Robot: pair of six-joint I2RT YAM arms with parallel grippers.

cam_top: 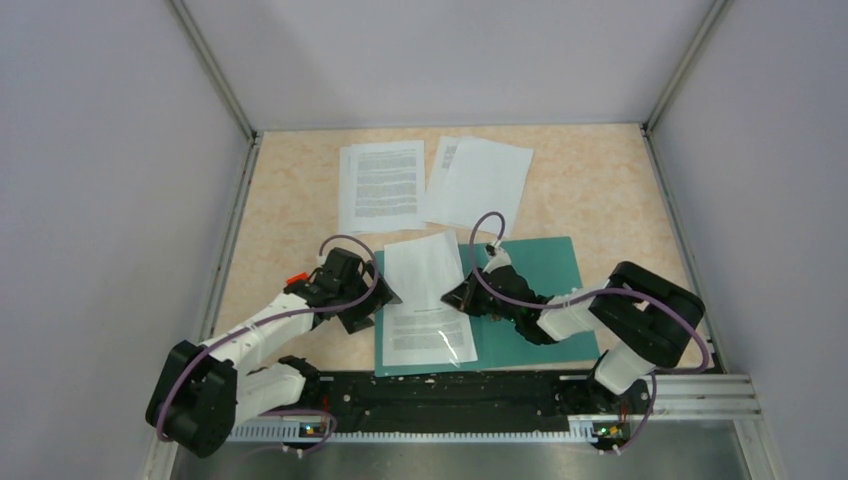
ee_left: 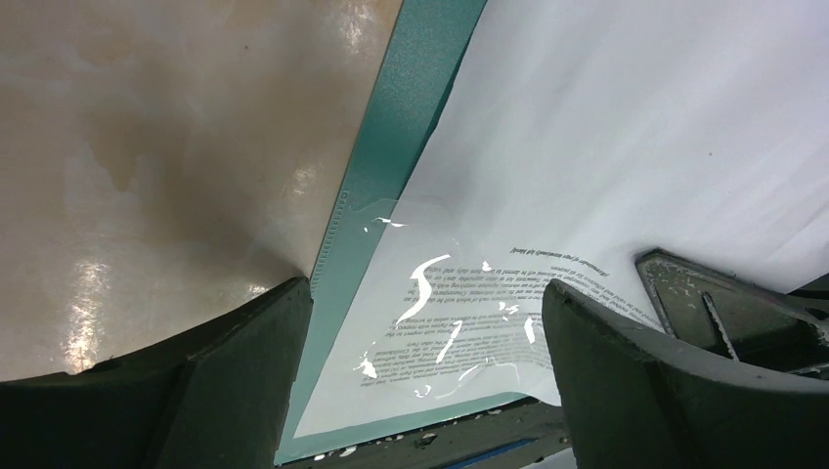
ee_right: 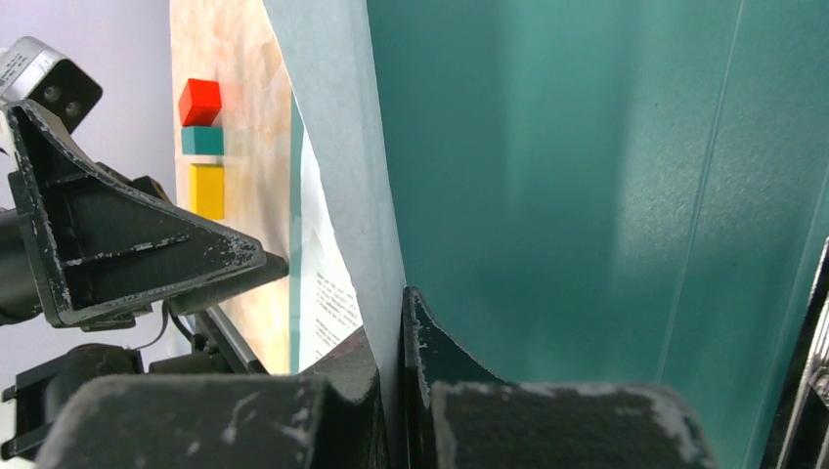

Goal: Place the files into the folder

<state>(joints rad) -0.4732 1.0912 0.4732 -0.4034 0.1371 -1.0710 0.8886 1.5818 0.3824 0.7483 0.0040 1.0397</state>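
Teal folder (cam_top: pixel 535 290), lying open on tan table (cam_top: pixel 610 180), lower centre of the top view.
Printed sheet (cam_top: pixel 425 275), resting on the folder's left half.
At that sheet's right edge, right gripper (cam_top: pixel 458 297), clenched on the paper; in the right wrist view, thin sheet (ee_right: pixel 332 117) pinched between the fingers, folder (ee_right: pixel 587 195) behind.
At the folder's left edge, left gripper (cam_top: pixel 372 312), released, jaws wide; folder edge (ee_left: pixel 411 117) and sheet (ee_left: pixel 606 147) seen between them.
Other files (cam_top: pixel 382 185), two lots in the upper centre, beyond the folder and apart from it: one printed side up, one blank.
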